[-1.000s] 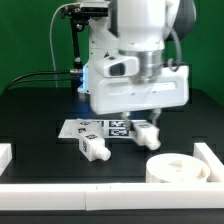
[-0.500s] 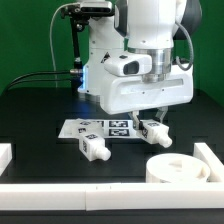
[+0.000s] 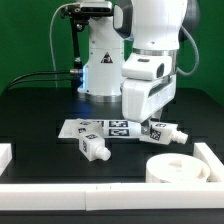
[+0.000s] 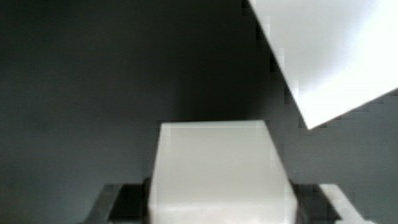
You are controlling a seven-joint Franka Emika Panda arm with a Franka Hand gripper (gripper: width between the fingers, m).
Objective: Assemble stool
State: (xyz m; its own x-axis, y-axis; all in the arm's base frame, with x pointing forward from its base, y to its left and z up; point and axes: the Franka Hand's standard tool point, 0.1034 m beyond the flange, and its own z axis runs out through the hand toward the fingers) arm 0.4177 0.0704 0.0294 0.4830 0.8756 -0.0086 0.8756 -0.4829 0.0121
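White leg [image 3: 163,131] | axis near level, tip exterior view's right | jaws clamping it

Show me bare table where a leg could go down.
Widest bare table lies on the exterior view's left, between left rail, marker board and loose leg. Crowded on its right: seat, held leg.

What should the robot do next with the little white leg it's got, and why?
Probably lift the leg and carry it over the round seat. The wrist view shows the leg sitting in the tool, seemingly gripped, while in the exterior view the seat lies close by with no leg on it.
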